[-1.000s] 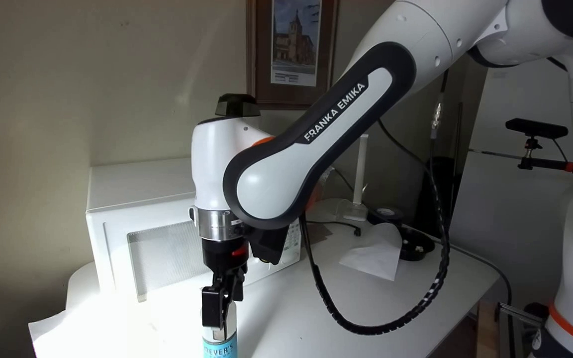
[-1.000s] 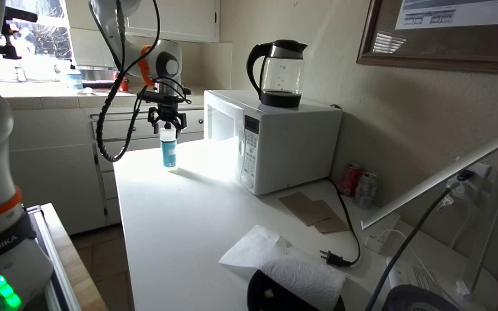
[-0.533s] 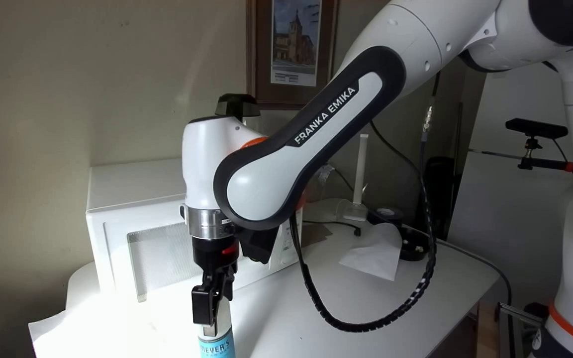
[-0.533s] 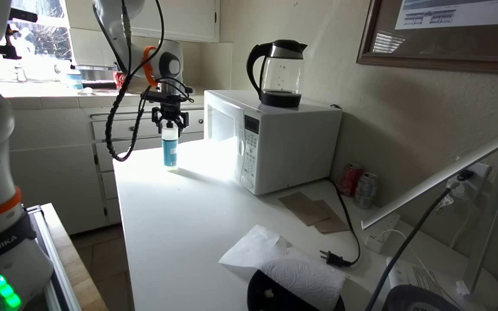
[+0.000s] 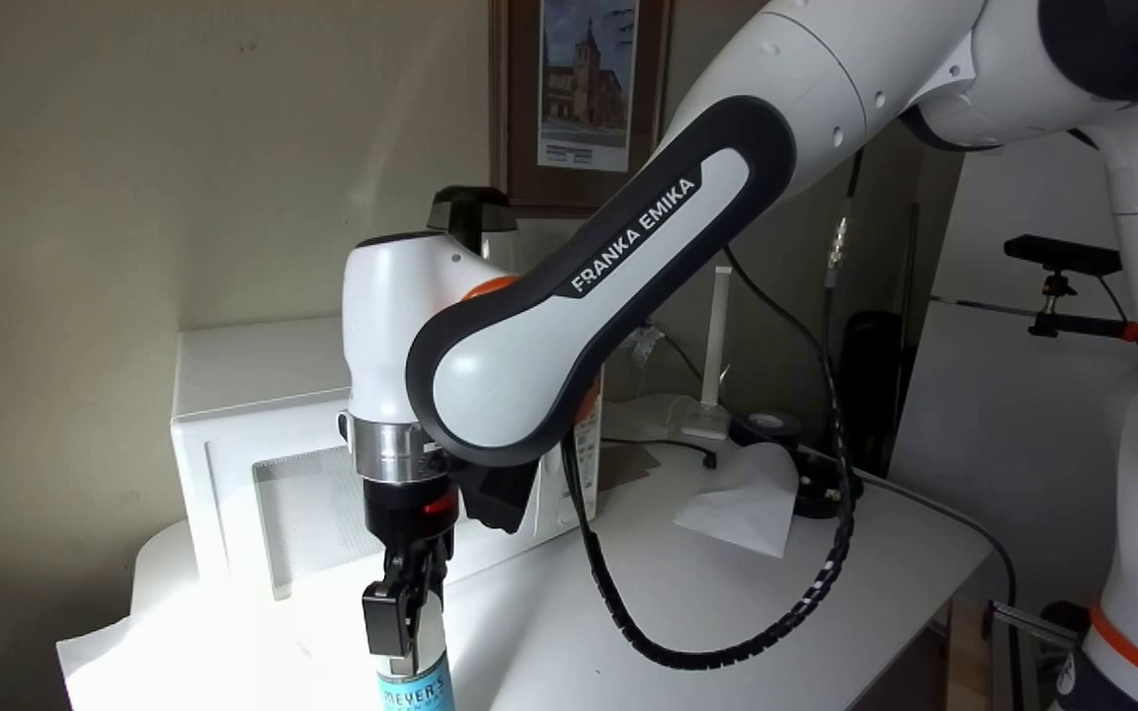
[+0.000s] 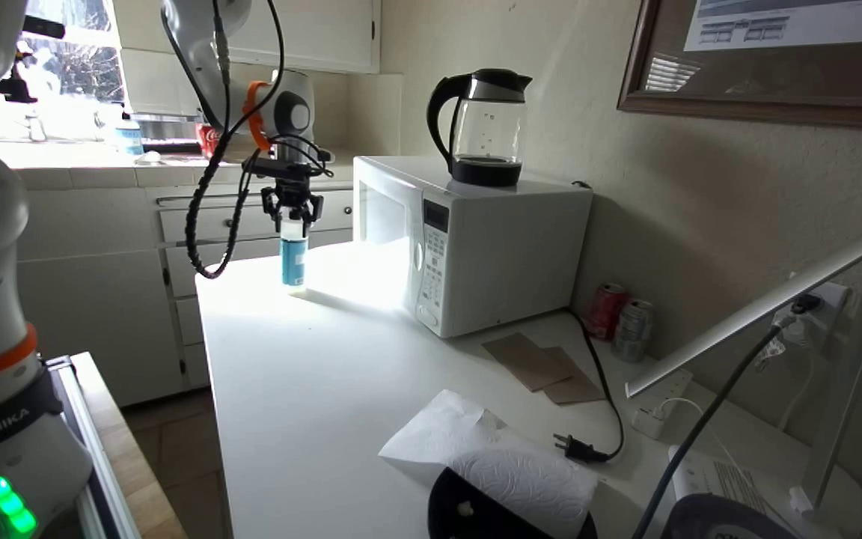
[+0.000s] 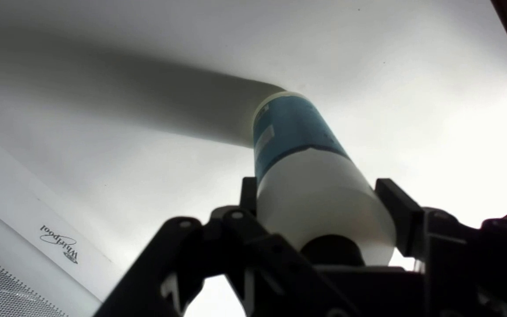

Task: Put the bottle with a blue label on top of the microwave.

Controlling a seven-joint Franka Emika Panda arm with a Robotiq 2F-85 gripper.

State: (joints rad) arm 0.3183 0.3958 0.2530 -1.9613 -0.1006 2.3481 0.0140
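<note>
The bottle with a blue label (image 6: pixel 294 262) stands roughly upright on the white table, in front of the microwave's door side. Its label (image 5: pixel 416 693) shows at the bottom edge of an exterior view, where the base is cut off. My gripper (image 7: pixel 317 193) points down over it, both fingers touching the clear upper body, one on each side, so it is shut on the bottle. Between the jaws the black cap (image 7: pixel 332 250) shows in the wrist view. The white microwave (image 6: pixel 513 262) sits against the wall, with its flat top (image 5: pixel 263 365) higher than the bottle.
A glass kettle (image 6: pixel 488 135) with a black handle occupies part of the microwave's top. Paper towel (image 6: pixel 491 457), brown cards (image 6: pixel 543 367), a power cord (image 6: pixel 603 389), two cans (image 6: pixel 618 322) and a lamp (image 6: pixel 768 307) are on the table. A cable hangs along the arm.
My gripper's fingers have come together onto the bottle's sides. In an exterior view the gripper and the bottle's upper part have shifted slightly left.
</note>
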